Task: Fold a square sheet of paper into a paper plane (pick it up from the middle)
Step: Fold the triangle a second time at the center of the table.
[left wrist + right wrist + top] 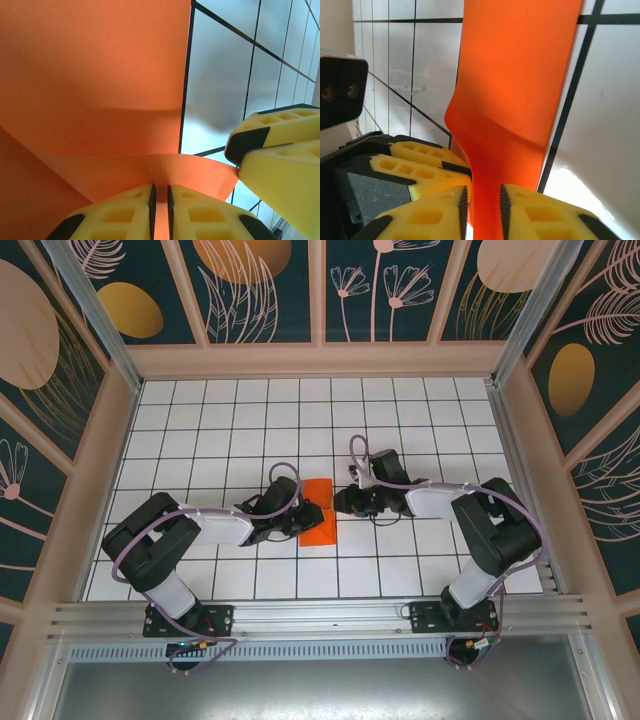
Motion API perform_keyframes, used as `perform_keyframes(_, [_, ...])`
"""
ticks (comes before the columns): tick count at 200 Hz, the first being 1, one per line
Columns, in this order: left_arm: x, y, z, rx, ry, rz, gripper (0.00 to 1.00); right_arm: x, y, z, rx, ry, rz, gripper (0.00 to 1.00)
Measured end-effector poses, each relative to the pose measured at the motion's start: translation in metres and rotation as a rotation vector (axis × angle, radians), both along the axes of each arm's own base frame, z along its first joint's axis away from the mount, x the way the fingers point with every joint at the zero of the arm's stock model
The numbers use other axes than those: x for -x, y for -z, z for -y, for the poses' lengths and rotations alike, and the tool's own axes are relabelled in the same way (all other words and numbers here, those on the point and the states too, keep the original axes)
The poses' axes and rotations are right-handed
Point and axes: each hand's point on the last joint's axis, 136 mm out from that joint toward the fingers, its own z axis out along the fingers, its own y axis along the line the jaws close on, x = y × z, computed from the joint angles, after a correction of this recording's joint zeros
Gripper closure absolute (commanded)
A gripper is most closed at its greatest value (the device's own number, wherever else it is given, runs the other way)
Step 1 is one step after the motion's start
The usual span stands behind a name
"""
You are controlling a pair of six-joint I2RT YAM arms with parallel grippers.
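Note:
The square sheet of paper [321, 491] is a narrow orange-red strip, folded, lying on the white grid table [240, 420] between the two arms. My left gripper [303, 517] comes at its left edge. In the left wrist view this gripper [160, 186] is part open around a raised, curling flap of the paper [100, 75]. My right gripper [341, 502] meets the strip from the right. Its wrist view shows the gripper [484, 187] closing on a lifted ridge of the paper [520, 75]. The two grippers nearly touch; the right fingers [280, 150] and left fingers [420, 165] show in each other's views.
Wooden walls with dark floral panels [320, 290] enclose the table on three sides. A metal rail [320, 615] runs along the near edge by the arm bases. Bare tiles stretch behind the paper [300, 410] and to both sides.

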Motion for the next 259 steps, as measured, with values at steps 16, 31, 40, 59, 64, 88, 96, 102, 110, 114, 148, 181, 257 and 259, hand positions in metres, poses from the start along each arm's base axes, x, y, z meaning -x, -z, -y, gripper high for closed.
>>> perform_keyframes(16, [0.000,0.000,0.000,-0.002,0.000,-0.001,0.82,0.000,-0.001,-0.002,-0.007,-0.009,0.000,0.84])
perform_keyframes(31, [0.000,0.000,-0.001,-0.004,-0.002,0.000,0.82,-0.001,-0.003,-0.003,-0.014,-0.016,0.003,0.87])
perform_keyframes(40, [0.000,-0.001,-0.001,-0.003,-0.003,0.001,0.82,-0.001,-0.004,-0.004,-0.018,-0.020,0.003,0.86])
perform_keyframes(59, [0.000,-0.004,-0.002,0.000,-0.005,0.007,0.82,-0.001,-0.005,-0.006,-0.023,-0.025,0.001,0.86])
perform_keyframes(64, [0.000,-0.005,-0.002,0.001,-0.005,0.008,0.82,-0.001,-0.005,-0.006,-0.025,-0.027,0.000,0.84])
perform_keyframes(88, [0.000,-0.006,-0.001,0.003,-0.005,0.010,0.82,0.001,-0.004,-0.007,-0.025,-0.034,-0.006,0.81])
perform_keyframes(96, [0.000,-0.006,-0.001,0.003,-0.005,0.010,0.82,0.003,-0.004,-0.008,-0.024,-0.041,-0.006,0.80])
perform_keyframes(102, [0.000,-0.006,-0.001,0.003,-0.005,0.010,0.82,0.005,-0.004,-0.009,-0.023,-0.046,-0.006,0.79])
perform_keyframes(110, [0.000,-0.006,-0.001,0.003,-0.005,0.010,0.82,0.006,-0.004,-0.011,-0.023,-0.053,-0.005,0.79])
perform_keyframes(114, [0.000,-0.006,-0.001,0.003,-0.005,0.010,0.82,0.007,-0.003,-0.011,-0.022,-0.055,-0.005,0.79])
perform_keyframes(148, [0.000,-0.006,-0.001,0.003,-0.005,0.010,0.82,0.008,-0.003,-0.013,-0.021,-0.062,-0.006,0.82])
perform_keyframes(181, [0.000,-0.006,-0.002,0.002,-0.005,0.009,0.82,0.008,-0.003,-0.013,-0.016,-0.072,0.003,0.95])
perform_keyframes(257, [-0.017,-0.033,-0.050,-0.086,-0.181,0.085,0.78,0.027,-0.009,-0.033,-0.055,-0.182,0.007,0.99])
perform_keyframes(259, [-0.017,-0.034,-0.052,-0.088,-0.189,0.087,0.78,0.028,-0.009,-0.034,-0.056,-0.187,0.006,0.99])
